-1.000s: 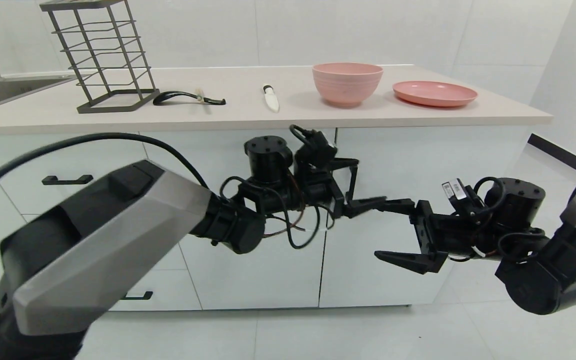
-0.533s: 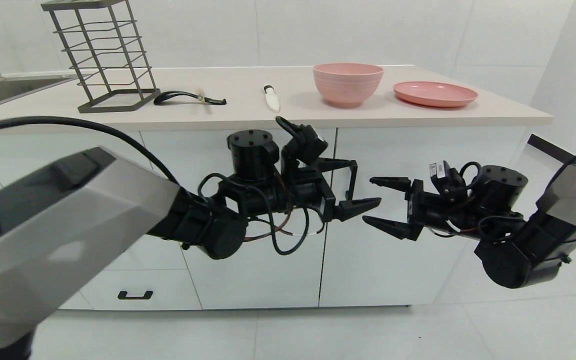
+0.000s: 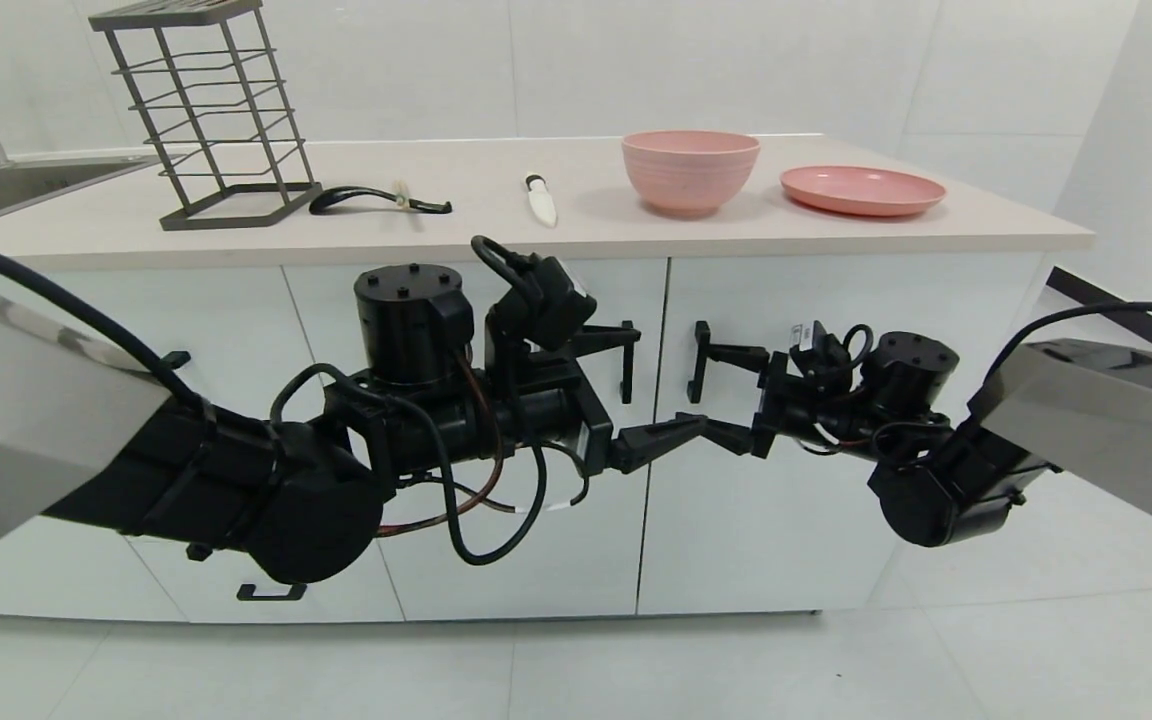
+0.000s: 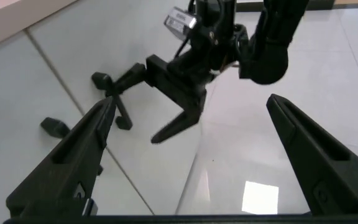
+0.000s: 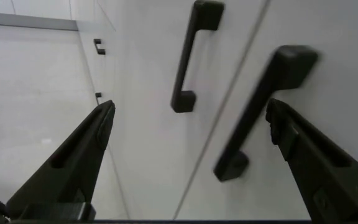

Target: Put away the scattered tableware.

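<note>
While neither claw holds anything, the tableware all lies up on the tabletop point(image 3: 496, 228), untouched. The left claw point(image 3: 663, 385) has its fingers spread wide, and the right claw point(image 3: 726, 392) is spread wide too. Both hang below the pink bowl point(image 3: 691, 170), lower than the tabletop edge, facing each other in front of the cabinet doors point(image 3: 816, 330). From the head view their lower tips look almost touching, though I cannot tell the true gap. Just behind them are two door handles point(image 3: 626, 362), one either side of the door seam.

Up top, the pink plate point(image 3: 861, 190) sits just beside the bowl on the robot's right. To the bowl's left lies a small white knife point(image 3: 539, 198), farther left a black curved utensil point(image 3: 376, 195), and beyond that an upright wire rack point(image 3: 211, 110), with the sink point(image 3: 16, 185) past it.

The nearest trouble, as I judge it, is the two claws themselves. Tip to tip like this, a careless swing of either arm could knock one into the other or snag a finger on a door handle. Rising toward the bowl, a claw kept close to the doors could catch the underside of the tabletop's edge. The plate and knife lie flat and low, leaving little for a finger to get under, so a grasp may skid them toward the edge.
</note>
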Controlling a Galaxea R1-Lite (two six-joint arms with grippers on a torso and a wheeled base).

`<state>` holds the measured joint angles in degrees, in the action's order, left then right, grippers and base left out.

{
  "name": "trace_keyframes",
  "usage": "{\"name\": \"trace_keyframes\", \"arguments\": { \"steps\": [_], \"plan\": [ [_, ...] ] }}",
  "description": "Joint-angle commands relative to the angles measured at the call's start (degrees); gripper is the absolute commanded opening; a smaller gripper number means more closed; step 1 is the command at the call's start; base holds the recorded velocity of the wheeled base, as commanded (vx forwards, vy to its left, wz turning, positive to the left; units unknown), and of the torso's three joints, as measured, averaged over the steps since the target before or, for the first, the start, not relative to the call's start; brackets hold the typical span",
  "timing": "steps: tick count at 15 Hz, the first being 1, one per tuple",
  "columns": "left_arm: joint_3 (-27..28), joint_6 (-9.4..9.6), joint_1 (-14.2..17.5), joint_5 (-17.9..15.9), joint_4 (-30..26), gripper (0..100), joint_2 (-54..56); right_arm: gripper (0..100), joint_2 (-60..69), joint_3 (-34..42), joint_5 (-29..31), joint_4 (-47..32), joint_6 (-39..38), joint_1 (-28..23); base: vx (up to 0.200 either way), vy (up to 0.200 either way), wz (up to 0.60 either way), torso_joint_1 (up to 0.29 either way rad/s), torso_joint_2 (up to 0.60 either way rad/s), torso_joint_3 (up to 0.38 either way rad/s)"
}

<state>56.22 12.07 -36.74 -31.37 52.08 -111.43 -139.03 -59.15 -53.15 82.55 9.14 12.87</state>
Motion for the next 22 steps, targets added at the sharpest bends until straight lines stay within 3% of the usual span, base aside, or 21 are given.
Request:
{"name": "trace_keyframes", "arguments": {
  "steps": [1,7,11,13,14,18,22],
  "plan": [
    [-0.68,0.06,0.09,-0.01,0.04,100,1.13,100,-3.17,-1.23,0.59,-0.03,-0.09,1.80,0.000,0.000,0.00,0.000,0.00,0.000],
    [-0.41,0.06,0.88,-0.01,0.13,100,0.16,100,-0.01,0.61,-9.52,0.50,-0.18,1.63,0.000,0.000,0.00,0.000,0.00,0.000],
    [1.26,0.06,3.17,-0.01,0.22,100,-2.56,100,6.41,7.29,-11.01,1.03,-0.18,3.03,0.000,0.000,0.00,0.000,0.00,0.000],
    [3.89,0.15,3.43,0.25,0.30,100,-5.64,100,11.77,14.76,-13.12,1.73,0.00,3.74,0.000,0.000,0.00,0.000,0.00,0.000],
    [6.79,0.15,2.82,0.17,0.57,100,-7.57,100,15.64,20.21,-14.17,1.73,0.26,3.83,0.000,0.000,0.00,0.000,0.00,0.000],
    [16.99,0.06,-0.35,0.17,1.45,100,-15.57,100,19.33,27.68,-15.93,1.73,0.88,2.95,0.000,0.000,0.00,0.000,0.00,0.000],
    [19.63,-0.38,-4.30,-1.59,3.29,100,-18.12,100,20.03,28.74,-15.84,1.73,1.40,2.16,0.000,0.000,0.00,0.000,0.00,0.000]
  ]
}}
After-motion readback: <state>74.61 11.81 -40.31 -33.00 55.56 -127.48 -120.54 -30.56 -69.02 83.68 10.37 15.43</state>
